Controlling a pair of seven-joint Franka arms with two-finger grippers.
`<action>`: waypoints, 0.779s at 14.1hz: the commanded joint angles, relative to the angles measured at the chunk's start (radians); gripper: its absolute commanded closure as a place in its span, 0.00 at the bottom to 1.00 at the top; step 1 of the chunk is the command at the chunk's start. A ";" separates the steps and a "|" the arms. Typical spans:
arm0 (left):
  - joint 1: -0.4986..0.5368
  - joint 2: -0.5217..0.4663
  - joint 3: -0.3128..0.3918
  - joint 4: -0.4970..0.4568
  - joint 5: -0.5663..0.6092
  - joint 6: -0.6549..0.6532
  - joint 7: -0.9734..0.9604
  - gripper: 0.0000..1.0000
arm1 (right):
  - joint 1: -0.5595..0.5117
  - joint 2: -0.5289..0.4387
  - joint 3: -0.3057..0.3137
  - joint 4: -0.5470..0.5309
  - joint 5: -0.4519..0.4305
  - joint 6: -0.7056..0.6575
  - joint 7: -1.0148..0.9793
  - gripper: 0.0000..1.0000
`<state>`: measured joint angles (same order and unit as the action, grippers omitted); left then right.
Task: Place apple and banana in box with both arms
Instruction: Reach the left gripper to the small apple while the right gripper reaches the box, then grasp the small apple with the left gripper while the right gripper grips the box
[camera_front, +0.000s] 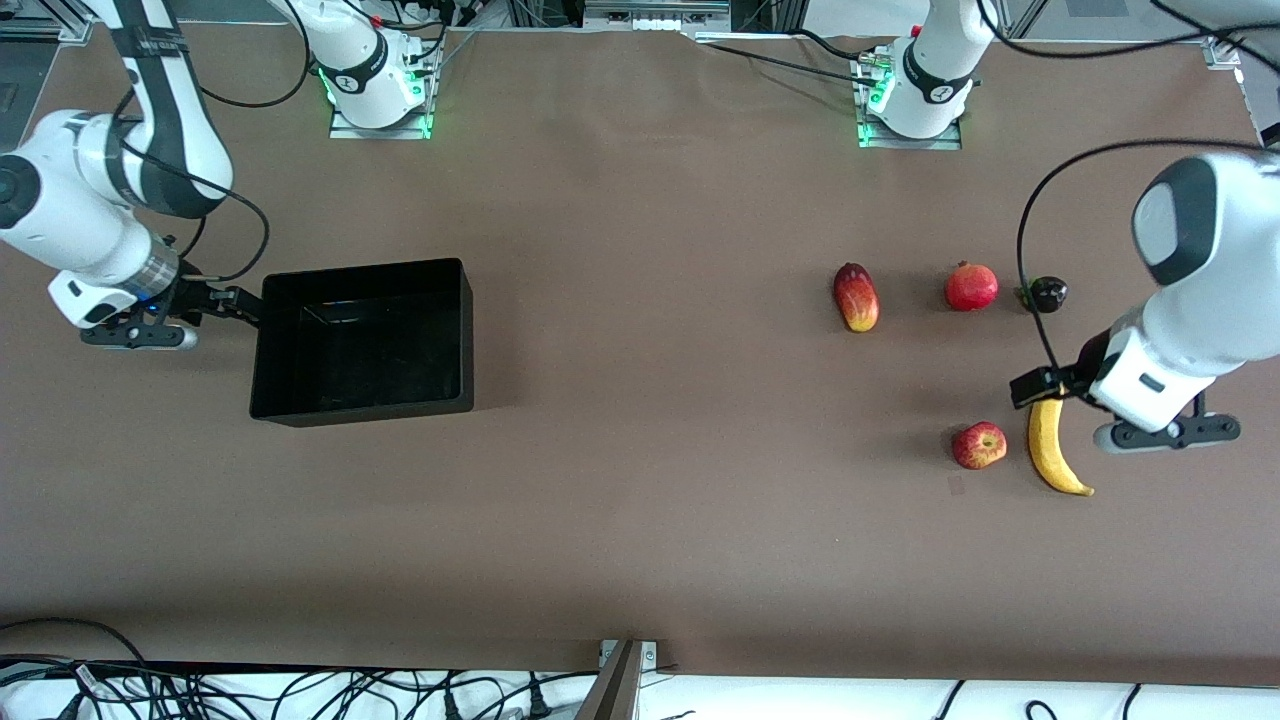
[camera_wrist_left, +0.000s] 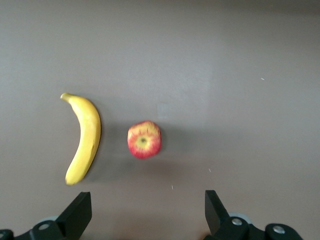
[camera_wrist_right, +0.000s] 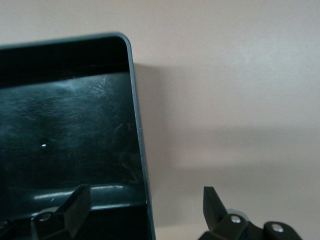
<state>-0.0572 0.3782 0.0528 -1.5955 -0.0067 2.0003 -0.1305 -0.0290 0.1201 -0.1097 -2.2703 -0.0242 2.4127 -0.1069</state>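
The black box (camera_front: 366, 340) stands toward the right arm's end of the table. My right gripper (camera_front: 240, 303) is open at the box's end wall. In the right wrist view the right gripper (camera_wrist_right: 145, 207) straddles the box rim (camera_wrist_right: 137, 125), one finger over the inside and one outside. The apple (camera_front: 979, 445) and the banana (camera_front: 1052, 450) lie side by side toward the left arm's end. My left gripper (camera_front: 1036, 388) hangs open and empty over the banana's end. In the left wrist view the left gripper (camera_wrist_left: 145, 215) has bare table between its fingers, short of the banana (camera_wrist_left: 85, 137) and the apple (camera_wrist_left: 144, 140).
A red-yellow mango (camera_front: 856, 297), a red pomegranate (camera_front: 971, 287) and a small dark fruit (camera_front: 1048, 294) lie in a row, farther from the front camera than the apple and banana. Cables run along the table's near edge.
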 joint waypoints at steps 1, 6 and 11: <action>0.004 0.062 0.016 -0.007 0.021 0.089 0.011 0.00 | -0.006 0.041 0.005 -0.018 0.015 0.089 0.007 0.00; 0.028 0.186 0.016 -0.015 0.028 0.241 0.011 0.00 | -0.006 0.078 0.007 -0.028 0.015 0.143 0.007 0.00; 0.028 0.284 0.016 -0.015 0.050 0.336 0.011 0.00 | -0.006 0.115 0.007 -0.028 0.015 0.177 0.007 0.44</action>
<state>-0.0283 0.6385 0.0680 -1.6074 0.0220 2.2905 -0.1289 -0.0290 0.2190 -0.1096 -2.2898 -0.0238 2.5596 -0.1069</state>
